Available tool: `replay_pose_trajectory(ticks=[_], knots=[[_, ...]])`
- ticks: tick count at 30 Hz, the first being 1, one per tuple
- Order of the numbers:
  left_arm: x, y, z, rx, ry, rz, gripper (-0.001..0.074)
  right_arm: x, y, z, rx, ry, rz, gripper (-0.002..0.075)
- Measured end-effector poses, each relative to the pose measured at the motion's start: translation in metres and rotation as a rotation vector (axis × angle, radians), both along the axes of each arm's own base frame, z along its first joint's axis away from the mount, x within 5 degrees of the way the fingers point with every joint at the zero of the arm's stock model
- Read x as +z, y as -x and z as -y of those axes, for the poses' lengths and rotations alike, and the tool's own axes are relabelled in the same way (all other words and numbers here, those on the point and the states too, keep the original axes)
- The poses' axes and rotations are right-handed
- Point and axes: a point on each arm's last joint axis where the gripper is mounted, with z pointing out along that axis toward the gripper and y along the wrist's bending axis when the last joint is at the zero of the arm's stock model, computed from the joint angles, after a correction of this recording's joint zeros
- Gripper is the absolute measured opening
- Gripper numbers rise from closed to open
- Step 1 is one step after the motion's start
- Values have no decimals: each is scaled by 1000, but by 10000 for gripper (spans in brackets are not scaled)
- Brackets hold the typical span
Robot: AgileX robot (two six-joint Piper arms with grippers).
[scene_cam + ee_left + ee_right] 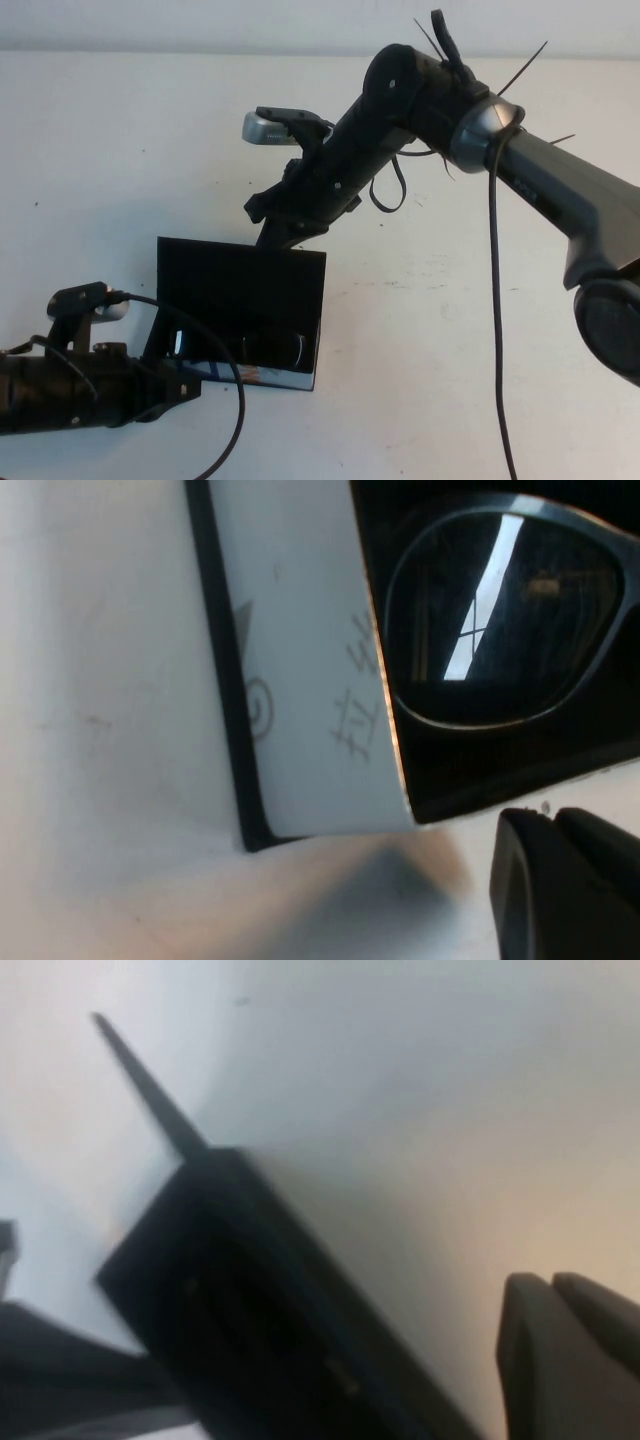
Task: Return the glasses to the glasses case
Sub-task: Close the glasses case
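The glasses case [240,285] lies open left of the table's middle, its black lid standing up at the back. The black glasses [268,350] lie inside it; one lens [500,620] shows in the left wrist view next to the case's white printed front flap [300,680]. My left gripper [188,386] is shut and empty, low at the case's front left corner; its tips [550,816] are just off the case edge. My right gripper [273,236] is shut and empty behind the lid's top edge; the right wrist view shows its fingertips [548,1282] beside the dark case [230,1290].
The white table [480,330] extends around the case. A black cable [495,300] hangs from my right arm over the right side of the table. Another cable [235,400] loops from my left arm across the case's front.
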Motion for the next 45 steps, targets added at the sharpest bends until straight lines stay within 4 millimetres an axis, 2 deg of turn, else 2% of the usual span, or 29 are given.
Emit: replay_pose_trajectory(ticks=[3, 7, 16, 23, 32, 36, 45], knots=[[0, 0, 0, 1, -2, 0, -3, 12, 11, -3, 18, -4, 6, -11], [0, 0, 0, 3, -5, 0, -3, 18, 24, -6, 38, 2, -4, -11], [-1, 0, -1, 5, -9, -5, -3, 0, 52, -21, 101, 51, -68, -11], [6, 3, -2, 10, -27, -7, -3, -2, 65, -33, 148, 65, -60, -11], [57, 23, -10, 42, -75, 94, -3, -5, 66, -35, 160, 92, -47, -11], [87, 39, -12, 50, -68, 215, -3, -13, 65, -35, 156, 101, -63, -11], [141, 79, -24, 97, -102, 584, -3, -9, 66, -36, 157, 97, -58, -11]])
